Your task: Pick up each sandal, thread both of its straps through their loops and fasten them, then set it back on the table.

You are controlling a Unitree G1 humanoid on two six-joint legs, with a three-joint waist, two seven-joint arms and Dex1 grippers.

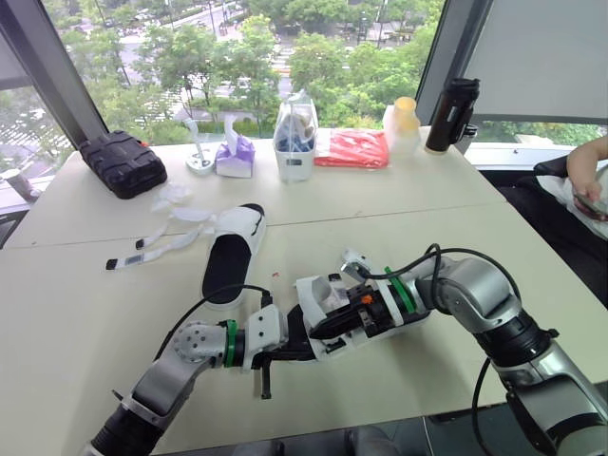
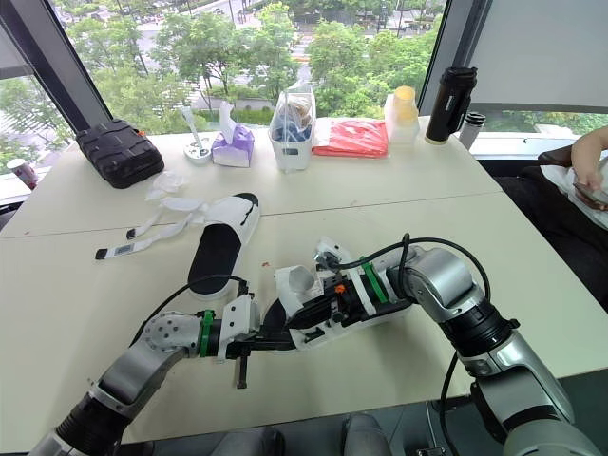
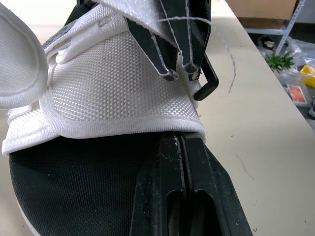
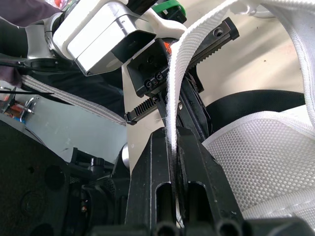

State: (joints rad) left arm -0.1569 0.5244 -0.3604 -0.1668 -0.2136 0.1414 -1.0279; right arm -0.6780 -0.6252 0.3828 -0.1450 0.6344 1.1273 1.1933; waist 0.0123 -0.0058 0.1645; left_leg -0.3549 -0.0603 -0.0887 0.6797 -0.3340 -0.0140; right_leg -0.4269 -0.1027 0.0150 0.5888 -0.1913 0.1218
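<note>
I hold one white sandal (image 1: 332, 309) with a black footbed just above the table's front middle, between both grippers. My left gripper (image 1: 302, 348) is shut over its footbed, below the white mesh upper (image 3: 113, 83). My right gripper (image 1: 350, 306) is shut on a white strap (image 4: 194, 46) of this sandal, with the strap running up between its fingertips (image 4: 160, 140). The other sandal (image 1: 231, 255) lies flat on the table, further back and to the left. Its loose straps (image 1: 157, 242) are spread out to its left.
Along the window side stand a black case (image 1: 122, 163), a tissue pack (image 1: 234, 154), a white bin (image 1: 295, 144), a red packet (image 1: 351, 149), a yellow-capped bottle (image 1: 403, 128) and a black flask (image 1: 450, 116). A person's hand (image 1: 589, 171) shows at far right. The table's front edge (image 1: 313, 423) is close.
</note>
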